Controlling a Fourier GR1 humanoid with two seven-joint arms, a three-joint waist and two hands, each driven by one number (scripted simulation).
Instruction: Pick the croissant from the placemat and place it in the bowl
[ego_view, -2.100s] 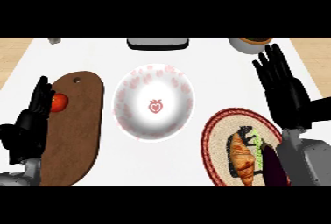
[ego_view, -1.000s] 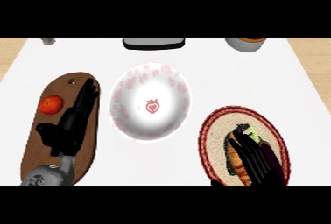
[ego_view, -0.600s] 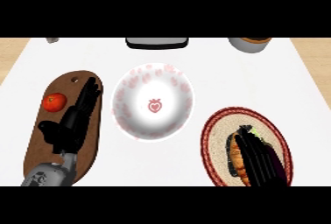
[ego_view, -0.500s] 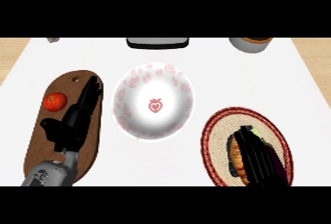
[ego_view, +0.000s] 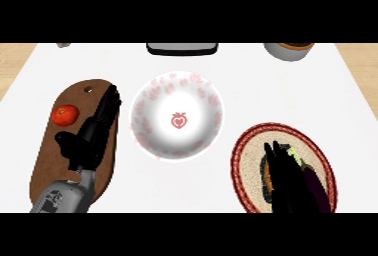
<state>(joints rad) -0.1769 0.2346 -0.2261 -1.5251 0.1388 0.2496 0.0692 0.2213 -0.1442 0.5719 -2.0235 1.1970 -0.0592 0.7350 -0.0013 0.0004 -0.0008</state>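
The white bowl (ego_view: 177, 120) with pink marks and a strawberry in its middle stands at the counter's centre. To its right lies a round woven placemat (ego_view: 247, 145) with a red rim. My right hand (ego_view: 286, 177) lies over the placemat with its fingers stretched forward, covering most of the croissant (ego_view: 266, 180). Only an orange sliver of the croissant shows at the hand's left side. My left hand (ego_view: 92, 135) rests on the brown cutting board (ego_view: 52, 170) at the left, fingers straight and pointing away.
A red tomato (ego_view: 65, 114) sits on the cutting board beside my left hand. A dark purple item (ego_view: 316, 185) lies on the placemat right of my right hand. A dark tray (ego_view: 182, 48) and a pot (ego_view: 289, 50) stand along the far edge.
Both hands have come down from raised positions at the sides. The right hand now lies over the croissant and the left over the cutting board; over the last half second little moved.
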